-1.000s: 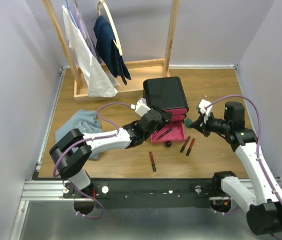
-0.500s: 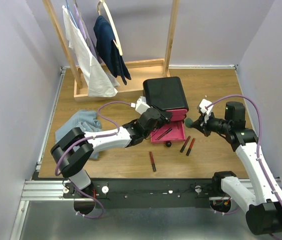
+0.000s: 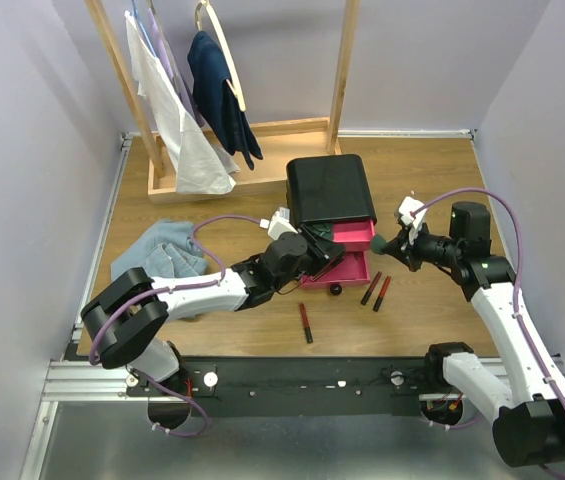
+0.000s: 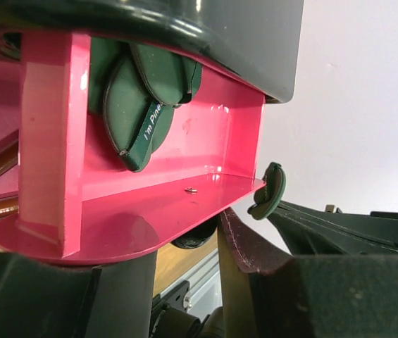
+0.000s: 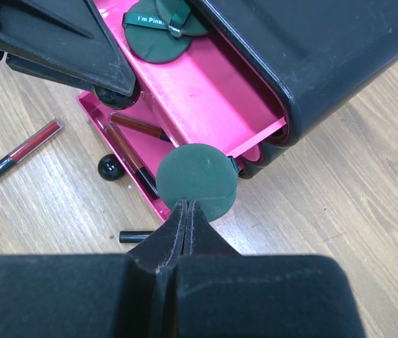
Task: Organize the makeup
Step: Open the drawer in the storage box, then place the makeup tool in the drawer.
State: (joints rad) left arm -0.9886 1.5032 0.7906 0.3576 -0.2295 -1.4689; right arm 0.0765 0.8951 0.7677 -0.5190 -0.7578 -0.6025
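One short carry: with the green compact (image 5: 196, 176) pinched by its rim in the fully closed right gripper (image 5: 187, 210), just beside the open pink drawer (image 5: 206, 91) on the table's right-edge side, move over the tray, lower, then release. The left gripper (image 3: 312, 252) is partly open at the drawer front.

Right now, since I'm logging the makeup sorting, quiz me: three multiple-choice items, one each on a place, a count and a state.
1. The stored green compacts lie: A on the blue cloth; B in the upper open pink drawer; C on the rack.
2. Lip tubes on the table: A one; B five; C three.
3. The right pincer is: A shut on a round green compact; B open; C unseen.
B, they rest on its pink floor; C, one apart, two paired; A, it pinches the rim.
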